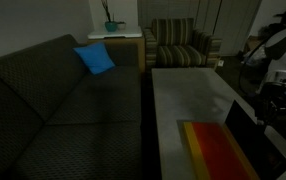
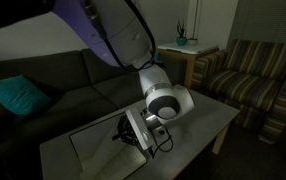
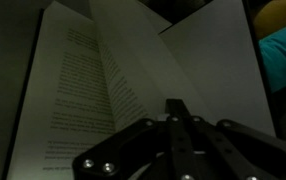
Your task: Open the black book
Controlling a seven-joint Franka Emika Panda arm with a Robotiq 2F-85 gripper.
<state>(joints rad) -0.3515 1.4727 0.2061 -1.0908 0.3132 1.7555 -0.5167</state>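
in the wrist view the black book (image 3: 73, 90) fills the upper and left of the frame, lying straight ahead of the gripper (image 3: 176, 108), which enters from the bottom centre. its gutter runs from the top centre down toward the fingertips, so the book's long axis lines up with the fingers. the fingers look drawn together with no gap showing; whether a leaf is nipped between them cannot be told. the book is already parted: a printed whitish page lies flat at left, a paler leaf lies at right, and one leaf stands tilted between them. any further opening would likely mean a sideways sweep across that gutter. in an exterior view its red-orange panel with yellow stripes (image 1: 218, 150) shows at lower right on the grey table (image 1: 183, 90).
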